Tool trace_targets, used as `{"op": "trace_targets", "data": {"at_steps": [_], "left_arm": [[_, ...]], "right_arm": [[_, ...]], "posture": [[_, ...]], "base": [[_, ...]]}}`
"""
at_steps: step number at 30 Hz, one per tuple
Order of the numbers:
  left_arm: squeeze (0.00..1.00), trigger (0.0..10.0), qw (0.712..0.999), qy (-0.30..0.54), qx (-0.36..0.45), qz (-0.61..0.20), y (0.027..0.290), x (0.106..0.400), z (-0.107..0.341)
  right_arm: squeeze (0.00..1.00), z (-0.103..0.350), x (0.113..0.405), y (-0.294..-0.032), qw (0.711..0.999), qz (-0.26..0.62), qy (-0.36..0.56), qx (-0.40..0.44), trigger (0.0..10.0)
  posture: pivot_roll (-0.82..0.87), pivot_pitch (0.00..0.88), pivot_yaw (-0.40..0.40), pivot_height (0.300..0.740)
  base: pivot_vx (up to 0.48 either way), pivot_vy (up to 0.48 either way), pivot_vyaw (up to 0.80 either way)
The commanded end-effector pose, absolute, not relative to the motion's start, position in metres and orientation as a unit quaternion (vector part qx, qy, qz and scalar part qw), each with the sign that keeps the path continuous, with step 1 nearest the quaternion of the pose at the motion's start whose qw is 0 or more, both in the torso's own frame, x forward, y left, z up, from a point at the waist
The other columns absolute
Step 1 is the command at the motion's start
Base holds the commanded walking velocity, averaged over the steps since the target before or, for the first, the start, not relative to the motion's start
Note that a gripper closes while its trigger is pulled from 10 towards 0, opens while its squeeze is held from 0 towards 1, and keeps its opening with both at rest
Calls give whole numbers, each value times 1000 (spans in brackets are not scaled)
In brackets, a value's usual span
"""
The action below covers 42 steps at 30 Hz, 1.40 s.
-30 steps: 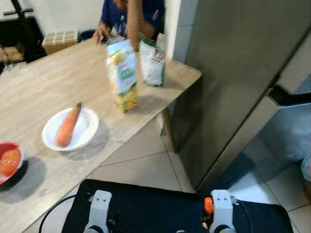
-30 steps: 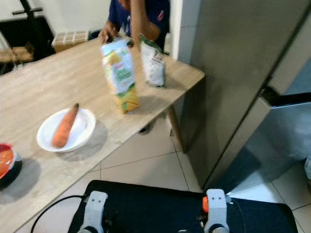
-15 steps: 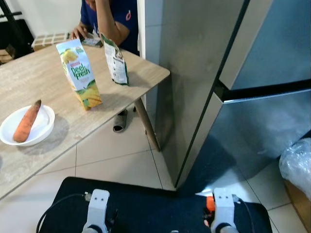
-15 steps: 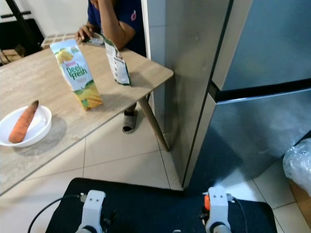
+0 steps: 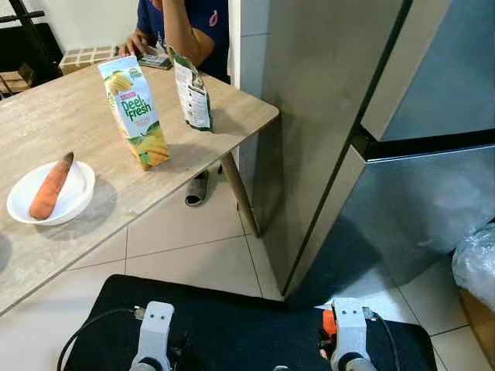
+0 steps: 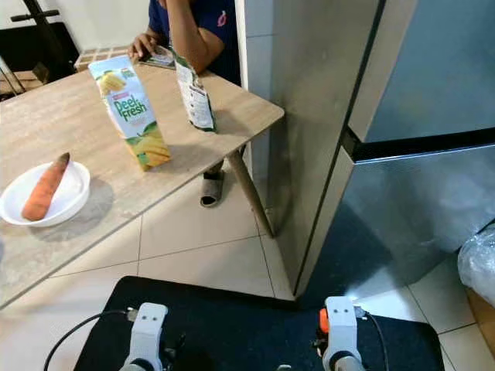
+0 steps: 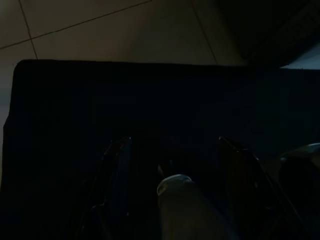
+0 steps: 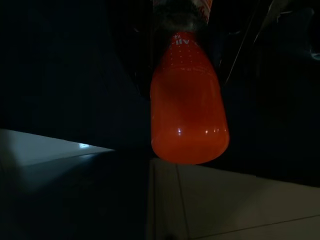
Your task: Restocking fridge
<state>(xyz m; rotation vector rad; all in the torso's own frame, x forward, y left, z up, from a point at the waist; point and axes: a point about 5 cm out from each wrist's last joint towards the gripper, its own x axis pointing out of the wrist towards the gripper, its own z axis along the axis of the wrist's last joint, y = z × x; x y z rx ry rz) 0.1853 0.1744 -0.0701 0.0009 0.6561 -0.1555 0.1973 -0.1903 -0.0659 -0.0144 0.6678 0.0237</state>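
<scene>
The tall grey fridge [image 5: 332,116] stands shut on the right, with a dark seam [image 5: 433,143] between its upper and lower doors. My right gripper [image 8: 186,60] is shut on an orange drink bottle [image 8: 189,115], held low by my body; its orange top [image 5: 328,325] peeks beside the right arm [image 5: 349,340]. The left gripper [image 7: 173,140] hangs in the shade, fingers apart and nothing between them. On the wooden table [image 5: 46,124] at the left stand a juice carton [image 5: 135,108] and a pouch [image 5: 192,91], with a carrot [image 5: 50,187] on a white plate [image 5: 77,197].
A person [image 5: 182,23] sits at the table's far end, hand near a phone. A slipper [image 5: 196,188] lies under the table by its leg. A plastic bag [image 5: 476,267] sits on the floor at the far right. Tiled floor lies between table and fridge.
The camera has swung right from the table toward the fridge, then slightly back. The table's items and the person have stayed where they were.
</scene>
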Motion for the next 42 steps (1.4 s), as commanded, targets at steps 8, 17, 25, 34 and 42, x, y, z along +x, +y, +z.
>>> {"op": "trace_targets", "data": {"at_steps": [8, 17, 25, 34, 42], "left_arm": [[0, 10000, 938, 338, 7, -78, 176, 179, -74], [0, 10000, 941, 330, 3, -73, 179, 179, -73], [0, 10000, 938, 335, 14, -84, 179, 175, -75], [0, 10000, 941, 327, 13, -86, 179, 182, -71], [0, 10000, 940, 327, 19, -93, 178, 184, -71]], "right_arm": [[0, -71, 188, -193, 938, 12, 347, -12, 10000], [0, -71, 189, -190, 939, 25, 344, -12, 10000], [0, -68, 194, -191, 941, 17, 338, -9, 10000], [0, -71, 189, -193, 939, 8, 344, -5, 10000], [0, -70, 189, -192, 941, -5, 338, 4, 10000]], "posture": [[-171, 109, 45, 740], [-158, 88, 30, 740], [-161, 92, 39, 740], [-165, 91, 53, 740], [-178, 80, 71, 740]], "base": [[0, 0, 0], [0, 0, -368], [0, 0, -800], [0, 0, -800], [0, 0, -800]]}}
